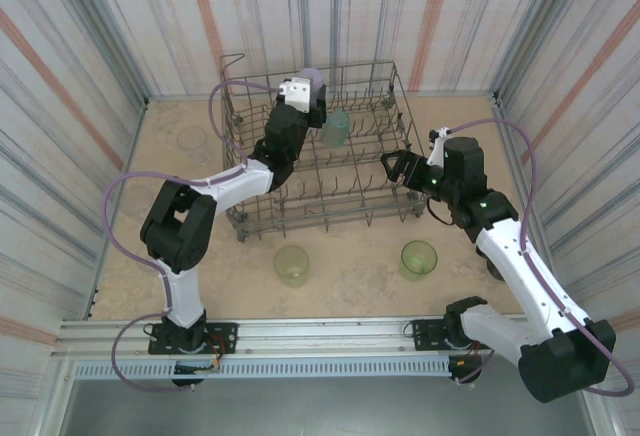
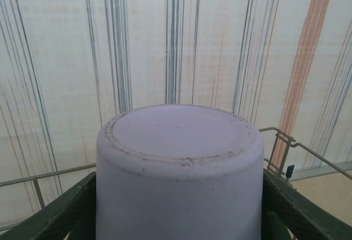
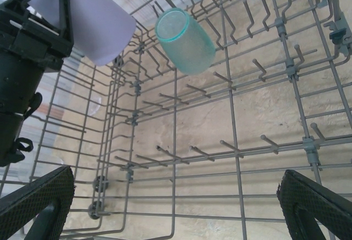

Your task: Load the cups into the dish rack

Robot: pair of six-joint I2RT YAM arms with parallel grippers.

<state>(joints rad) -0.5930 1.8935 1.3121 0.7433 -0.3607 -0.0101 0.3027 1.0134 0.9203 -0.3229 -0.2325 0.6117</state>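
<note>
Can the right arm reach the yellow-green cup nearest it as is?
Probably yes: the yellow-green translucent plastic cup stands alone on the table before the grey wire dish rack, near the right end effector, which is open and empty.

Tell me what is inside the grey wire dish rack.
One teal translucent plastic cup leans among the tines of the grey wire dish rack. The left tool holds a lavender plastic cup over its far side; the floor beneath that arm is hidden.
</note>
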